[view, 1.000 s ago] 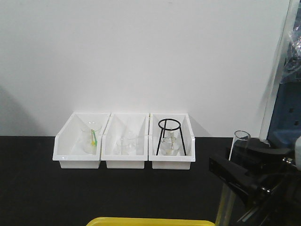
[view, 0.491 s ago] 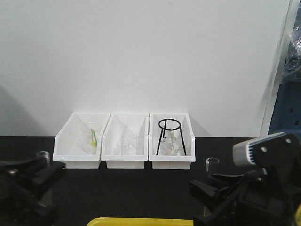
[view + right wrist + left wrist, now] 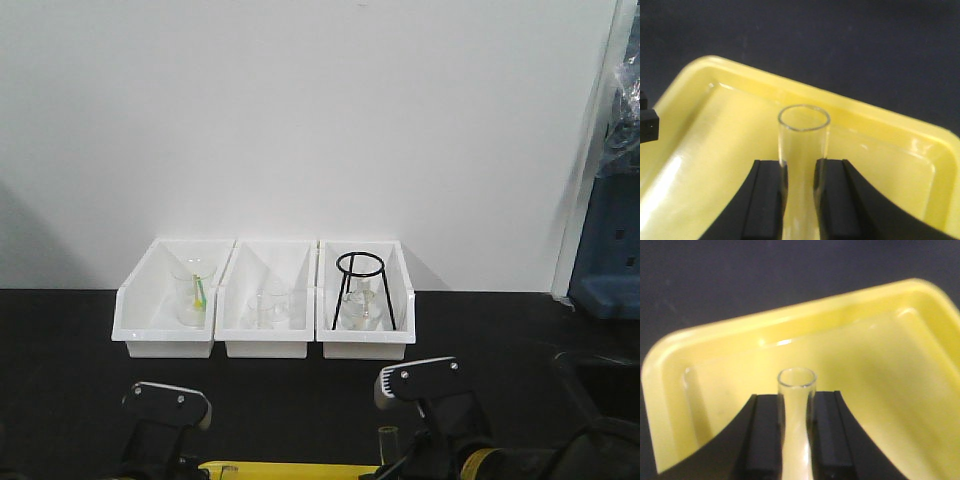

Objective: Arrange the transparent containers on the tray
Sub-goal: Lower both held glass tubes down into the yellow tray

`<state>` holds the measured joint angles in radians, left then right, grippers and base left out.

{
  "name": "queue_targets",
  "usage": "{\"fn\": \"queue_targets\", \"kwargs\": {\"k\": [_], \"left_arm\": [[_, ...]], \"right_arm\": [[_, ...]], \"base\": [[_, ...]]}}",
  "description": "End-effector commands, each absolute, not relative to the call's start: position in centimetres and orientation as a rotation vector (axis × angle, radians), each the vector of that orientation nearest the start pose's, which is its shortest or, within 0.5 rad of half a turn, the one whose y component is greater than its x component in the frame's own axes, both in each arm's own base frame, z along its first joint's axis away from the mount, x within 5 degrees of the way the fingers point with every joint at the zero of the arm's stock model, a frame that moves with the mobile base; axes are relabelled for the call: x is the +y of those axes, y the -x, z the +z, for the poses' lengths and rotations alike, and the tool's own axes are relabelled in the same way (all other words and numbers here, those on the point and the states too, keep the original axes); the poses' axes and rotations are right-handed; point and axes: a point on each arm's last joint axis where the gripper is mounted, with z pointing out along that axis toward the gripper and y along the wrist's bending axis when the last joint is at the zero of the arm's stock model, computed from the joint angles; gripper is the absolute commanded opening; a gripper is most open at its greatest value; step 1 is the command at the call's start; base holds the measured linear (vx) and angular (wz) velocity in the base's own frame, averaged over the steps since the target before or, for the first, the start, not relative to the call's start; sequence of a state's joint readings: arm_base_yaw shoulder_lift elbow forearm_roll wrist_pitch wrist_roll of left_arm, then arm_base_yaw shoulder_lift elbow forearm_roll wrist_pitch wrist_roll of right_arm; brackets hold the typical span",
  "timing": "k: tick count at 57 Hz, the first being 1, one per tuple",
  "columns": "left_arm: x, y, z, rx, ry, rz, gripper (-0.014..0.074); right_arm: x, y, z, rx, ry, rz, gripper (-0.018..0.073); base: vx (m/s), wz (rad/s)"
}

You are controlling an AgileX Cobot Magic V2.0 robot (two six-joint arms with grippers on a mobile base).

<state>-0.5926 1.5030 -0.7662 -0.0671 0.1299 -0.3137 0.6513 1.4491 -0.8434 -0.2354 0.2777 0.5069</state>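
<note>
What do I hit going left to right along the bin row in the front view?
left white bin holding a beaker with something green inside → middle white bin holding a clear beaker → right white bin holding a black tripod stand over a glass vessel

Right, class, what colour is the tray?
Bright yellow; the tray shows best in the left wrist view.

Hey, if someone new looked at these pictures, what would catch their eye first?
The bright yellow tray fills both wrist views. Over it, the left hand grips one clear test tube and the right hand another. At the back, three white bins hold glassware, the rightmost a black ring stand.
</note>
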Motion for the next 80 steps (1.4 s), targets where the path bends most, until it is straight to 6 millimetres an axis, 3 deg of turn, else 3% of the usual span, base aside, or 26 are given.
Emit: {"fn": "queue_targets", "kwargs": {"k": [1, 14, 25, 38, 52, 59, 67, 80], "left_arm": [[-17.5, -25.6, 22.0, 2.304, -0.231, -0.530, 0.0139], [-17.9, -26.1, 19.6, 2.380, -0.238, -0.494, 0.0177], [-18.0, -26.3, 18.5, 2.418, -0.242, -0.476, 0.0289], [-18.0, -26.4, 18.5, 2.405, -0.240, -0.481, 0.0404], [-18.1, -26.4, 18.9, 2.379, -0.237, -0.492, 0.0426], [-17.9, -26.2, 20.4, 2.324, -0.231, -0.517, 0.0426], [-17.5, -25.7, 23.6, 2.186, -0.217, -0.571, 0.0426], [-15.6, -23.6, 30.9, 1.854, -0.247, -0.622, 0.0407]], "right_arm": [[18.2, -24.9, 24.7, 2.271, 0.432, 0.399, 0.0133], [18.8, -25.8, 21.8, 2.354, 0.450, 0.346, 0.0147], [19.0, -26.1, 20.6, 2.400, 0.414, 0.345, 0.0190], [19.0, -26.1, 20.3, 2.430, 0.347, 0.361, 0.0299], [18.9, -26.1, 20.2, 2.439, 0.340, 0.356, 0.0421], [18.9, -26.1, 20.5, 2.430, 0.338, 0.362, 0.0442], [18.7, -25.6, 22.8, 2.344, 0.333, 0.412, 0.0436], [16.5, -22.9, 30.8, 2.034, 0.383, 0.481, 0.0393]], "base": [[0.00, 0.00], [0.00, 0.00], [0.00, 0.00], [0.00, 0.00], [0.00, 0.00], [0.00, 0.00], [0.00, 0.00], [0.00, 0.00]]}}
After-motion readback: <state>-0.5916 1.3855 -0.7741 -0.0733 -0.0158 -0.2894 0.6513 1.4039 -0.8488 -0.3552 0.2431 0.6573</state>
